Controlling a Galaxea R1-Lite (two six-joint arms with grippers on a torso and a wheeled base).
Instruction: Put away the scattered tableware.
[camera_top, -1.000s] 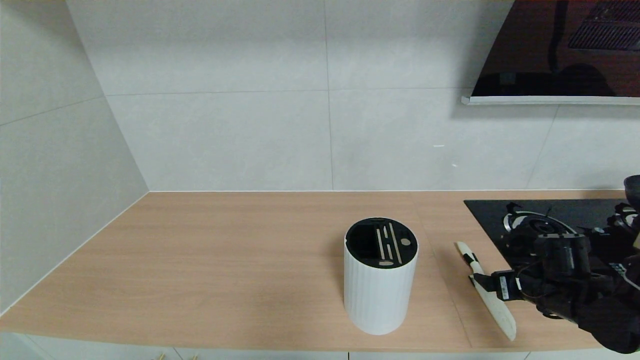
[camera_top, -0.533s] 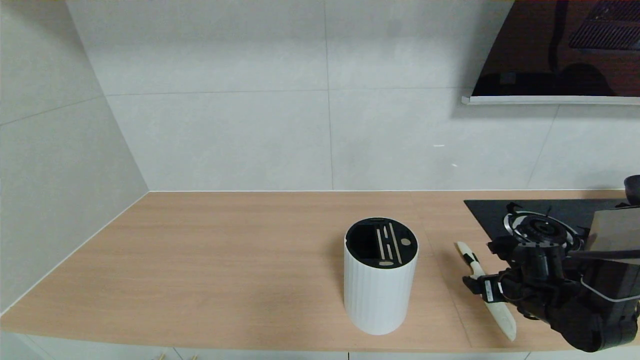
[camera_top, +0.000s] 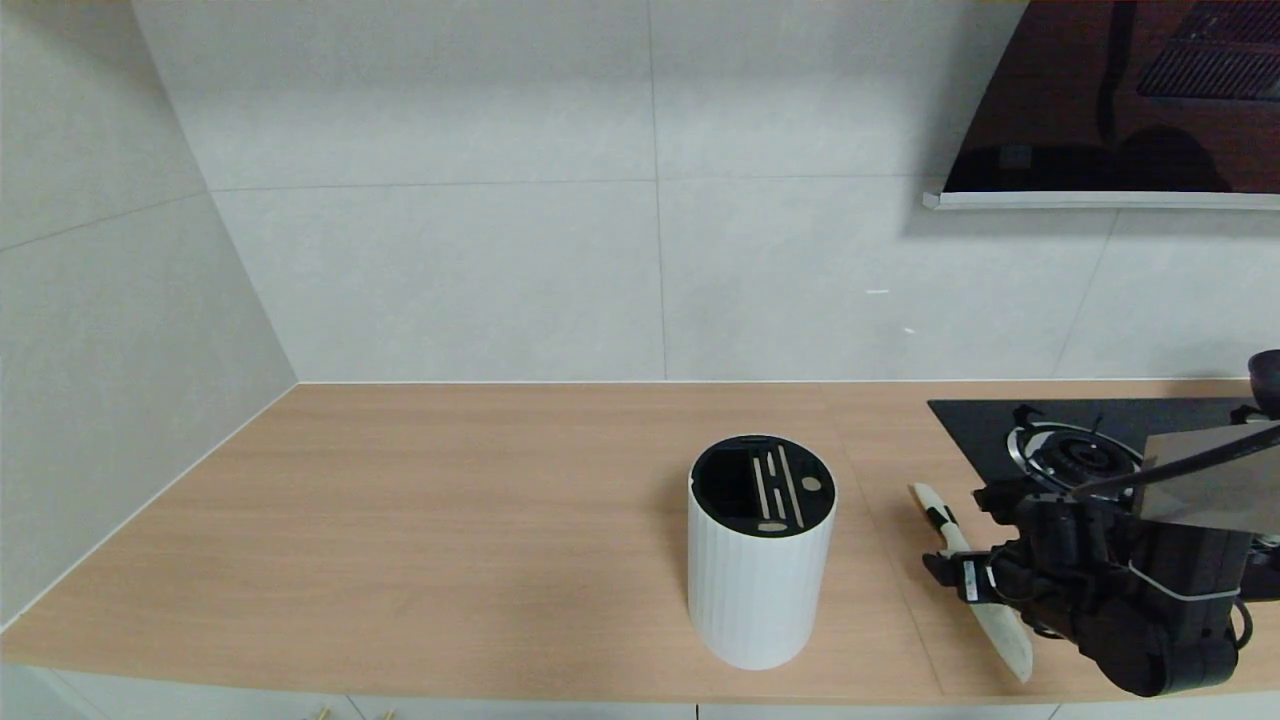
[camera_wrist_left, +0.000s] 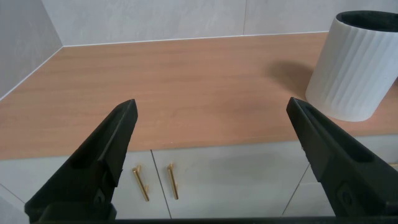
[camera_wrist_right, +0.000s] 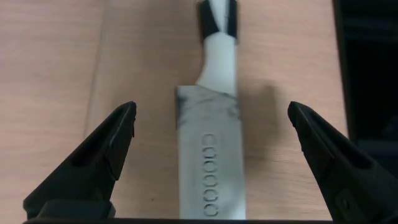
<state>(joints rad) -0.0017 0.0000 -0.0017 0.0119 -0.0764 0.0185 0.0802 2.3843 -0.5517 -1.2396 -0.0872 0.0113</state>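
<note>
Cream knife (camera_wrist_right: 210, 168) (black band on handle), white ribbed holder (camera_top: 760, 590).

A white ribbed holder (camera_top: 760, 580) stands upright on the wooden countertop (camera_top: 480, 520), near its front edge. To the holder's right a white knife (camera_top: 1008, 640) lies flat on the wood — between the holder and the black hob (camera_top: 985, 430).

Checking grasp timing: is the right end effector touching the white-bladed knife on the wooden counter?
Apart. Right wrist view: open right end effector flanks the white-bladed knife, bare wooden counter between.
</note>
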